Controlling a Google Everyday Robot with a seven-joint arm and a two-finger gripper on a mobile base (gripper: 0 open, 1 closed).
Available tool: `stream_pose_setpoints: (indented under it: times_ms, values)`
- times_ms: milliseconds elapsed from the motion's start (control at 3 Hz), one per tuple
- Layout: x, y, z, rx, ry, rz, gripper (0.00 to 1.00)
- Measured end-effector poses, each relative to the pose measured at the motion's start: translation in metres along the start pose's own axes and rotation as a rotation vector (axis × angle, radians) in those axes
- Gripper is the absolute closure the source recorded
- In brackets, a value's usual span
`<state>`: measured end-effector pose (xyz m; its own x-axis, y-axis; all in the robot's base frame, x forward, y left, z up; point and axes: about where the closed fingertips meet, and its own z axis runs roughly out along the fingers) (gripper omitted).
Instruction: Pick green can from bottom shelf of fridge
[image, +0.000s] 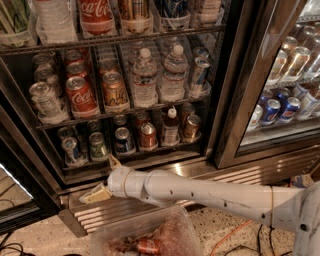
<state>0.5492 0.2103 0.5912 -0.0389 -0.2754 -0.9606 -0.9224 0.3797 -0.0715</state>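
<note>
The green can (97, 145) stands upright on the bottom shelf (150, 154) of the fridge (235, 90), second from the left. A silver-blue can (73, 150) is to its left and a dark blue can (123, 140) to its right. My gripper (103, 178) is below and in front of the shelf, by the base grille. It is open and empty. One pale finger (114, 161) points up towards the shelf edge under the green can, the other (94, 194) points down and left. The white arm reaches in from the lower right.
Further right on the bottom shelf stand a copper-red can (148, 136), a small white-capped bottle (170, 127) and a bronze can (191, 127). The rack above holds Coca-Cola cans (81, 96) and water bottles. A clear plastic bin (145, 239) lies on the floor below the arm. An orange cable (231, 234) runs nearby.
</note>
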Motion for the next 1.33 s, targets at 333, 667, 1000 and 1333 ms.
stream_pose_setpoints:
  times_ms: [333, 667, 1000, 1333]
  values:
    - [0.000, -0.003, 0.002, 0.017, -0.023, 0.006, 0.00]
    - [-0.005, -0.012, 0.002, 0.066, -0.069, 0.004, 0.00]
    - [-0.012, -0.020, 0.000, 0.127, -0.106, -0.002, 0.00]
    - [-0.012, -0.025, 0.012, 0.141, -0.134, 0.007, 0.00]
